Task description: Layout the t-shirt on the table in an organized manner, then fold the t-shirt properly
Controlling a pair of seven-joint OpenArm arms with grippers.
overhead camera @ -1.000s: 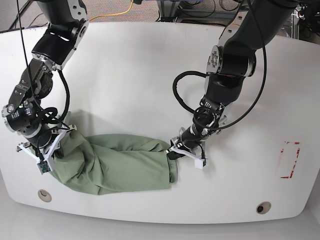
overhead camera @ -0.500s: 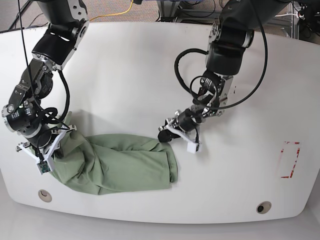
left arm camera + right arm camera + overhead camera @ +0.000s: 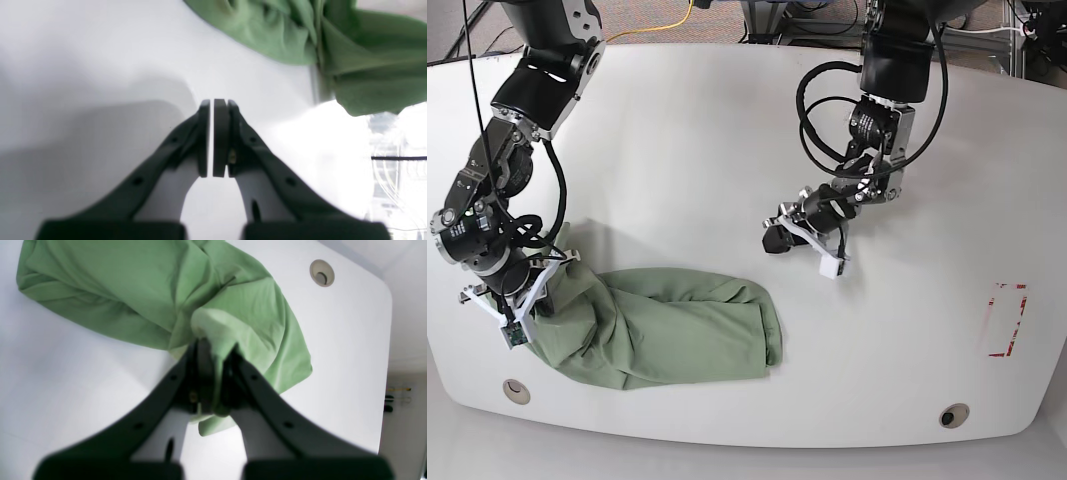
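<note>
- A yellow cable (image 3: 670, 22) lies on the brownish floor (image 3: 642, 12) beyond the surface's far edge.
- Dark cables (image 3: 822, 25) and a metal frame (image 3: 772, 20) stand nearby.

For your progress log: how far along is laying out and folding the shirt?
Done: nothing yet; the t-shirt lies bunched on the table. In hand: the right gripper is shut on fabric; the left gripper is shut, empty, off the shirt. Left: spreading flat, then folding.
</note>
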